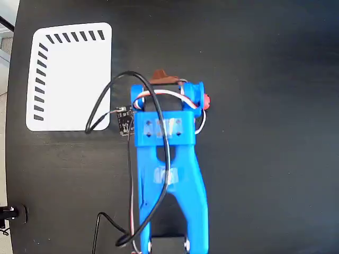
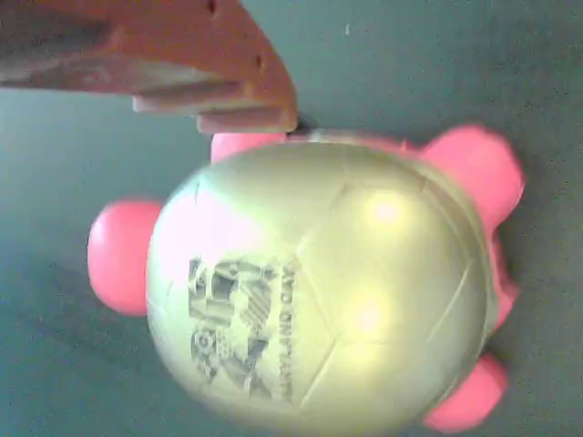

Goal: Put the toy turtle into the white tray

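near the middle of the black table (image 1: 265, 159), the blue arm (image 1: 168, 174) reaches up from the bottom edge of the fixed view, and its pincer (image 1: 161, 79) sits at the top end, mostly hidden under the wrist; only a brown-orange finger tip shows there. in the wrist view one orange finger (image 2: 182, 64) comes in from the upper left, its tip just at the top edge of the turtle (image 2: 319, 291), touching or nearly so. the other finger is out of sight, so i cannot tell whether the pincer is open or closed. the turtle fills the wrist view: a domed gold-grey shell with a printed black-and-white mark on its lower left, pink feet at the right and lower right, and a round pink part sticking out at the left. it lies on the dark table. in the fixed view only a small red-pink bit of the turtle (image 1: 205, 101) peeks out at the right side of the wrist. black, white and red wires loop over the arm. the tray (image 1: 71, 79) lies at the upper left of the fixed view, white with black slanted stripes along its top and left edges, well apart from the turtle; one black wire crosses its right edge.
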